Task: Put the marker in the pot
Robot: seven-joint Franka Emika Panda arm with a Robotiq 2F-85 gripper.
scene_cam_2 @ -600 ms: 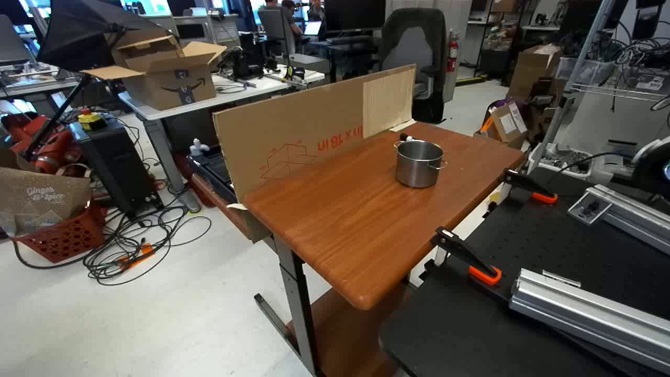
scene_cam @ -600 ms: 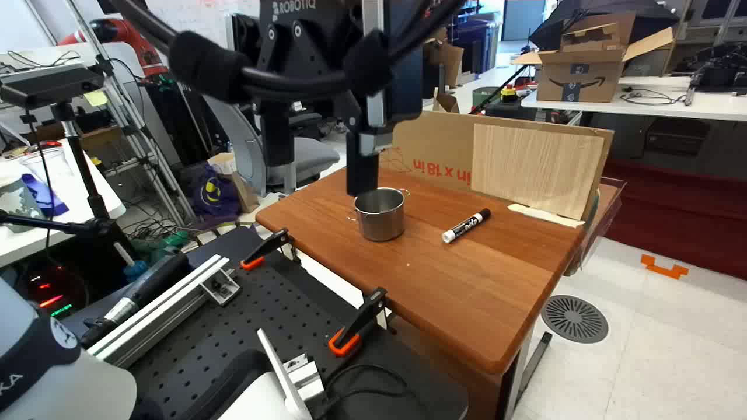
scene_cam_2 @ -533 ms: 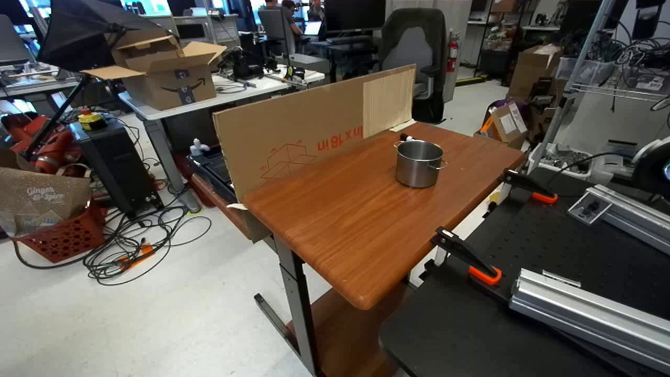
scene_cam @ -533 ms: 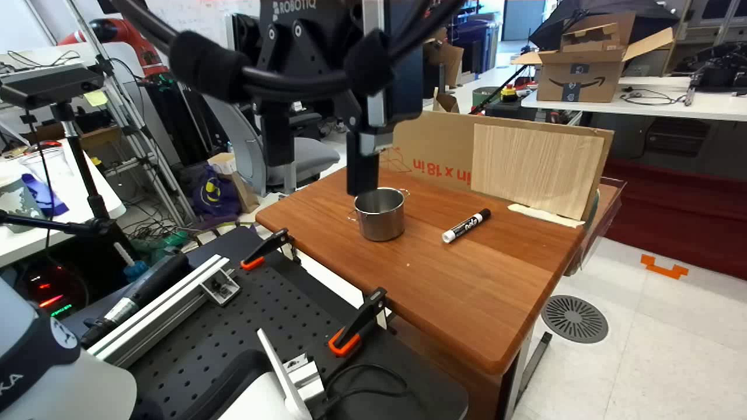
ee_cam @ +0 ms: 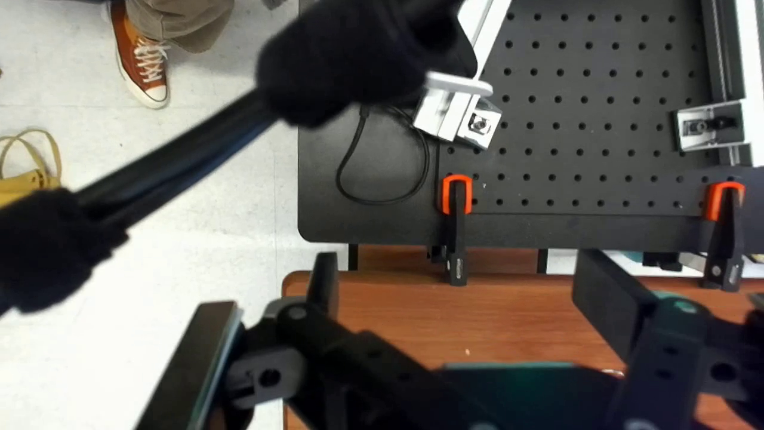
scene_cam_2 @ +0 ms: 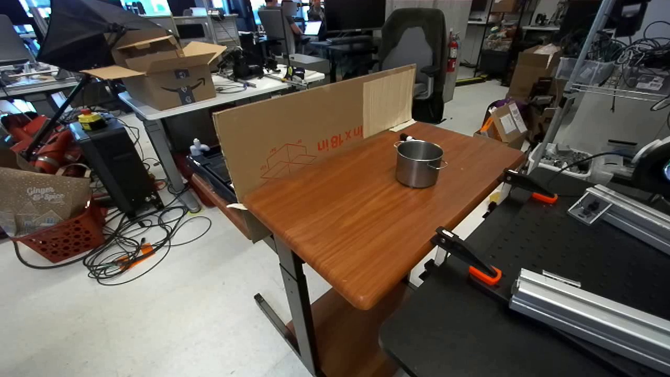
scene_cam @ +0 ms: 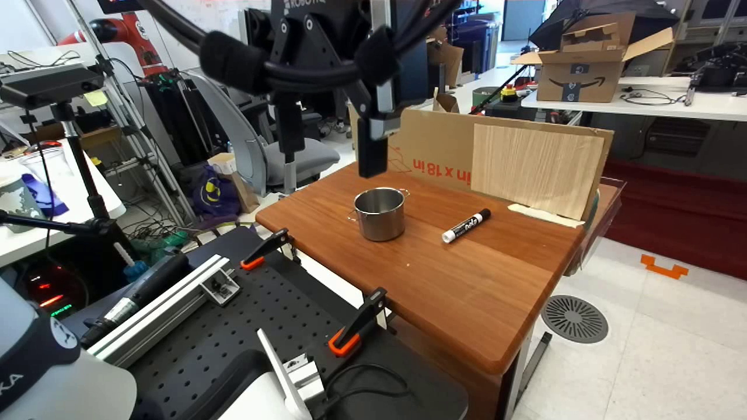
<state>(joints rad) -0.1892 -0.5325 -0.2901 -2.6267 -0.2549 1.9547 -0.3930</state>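
Note:
The marker (scene_cam: 467, 226), black with a white end, lies on the wooden table in an exterior view, to the right of the pot. It also shows in an exterior view (scene_cam_2: 407, 137), mostly hidden behind the pot. The pot (scene_cam: 380, 221) is grey metal with small wire handles and stands upright on the table; it also shows in an exterior view (scene_cam_2: 417, 173). My gripper (scene_cam: 332, 157) is open, fingers pointing down, and appears above the pot in that view, touching nothing. In the wrist view my gripper (ee_cam: 456, 269) has its fingers wide apart with nothing between them. The marker is not visible there.
The wooden table (scene_cam: 443, 291) has a cardboard panel (scene_cam_2: 293, 125) along its back edge. Two black clamps with orange ends (scene_cam: 359, 324) grip the black board beside its front edge. A black perforated board (ee_cam: 567, 125) with metal rails adjoins it. A person's shoe (ee_cam: 142, 60) shows on the floor.
In an exterior view my gripper has moved up and slightly right, so its finger no longer overlaps the pot's rim. The marker and pot have not moved. The fingers stay open.

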